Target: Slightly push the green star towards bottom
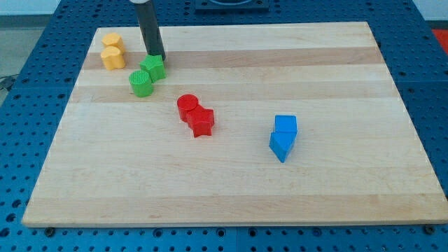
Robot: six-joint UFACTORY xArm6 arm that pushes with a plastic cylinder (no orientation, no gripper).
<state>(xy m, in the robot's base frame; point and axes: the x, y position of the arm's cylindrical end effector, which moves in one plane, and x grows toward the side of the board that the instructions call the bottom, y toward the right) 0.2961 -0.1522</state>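
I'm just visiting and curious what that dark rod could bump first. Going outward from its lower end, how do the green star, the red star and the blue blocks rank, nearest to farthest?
Measured from my tip in the camera view:
1. Green star: right at my tip, just toward the view's bottom.
2. Red star: mid-board, toward the view's bottom right of my tip.
3. Blue blocks: farthest, toward the view's right.

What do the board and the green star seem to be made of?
The board looks like pale wood with a smooth matt finish: long grain stripes and joined planks show. The green star, just below my tip, looks like moulded plastic or painted wood: even, bright colour, slight sheen; which one, I cannot tell.
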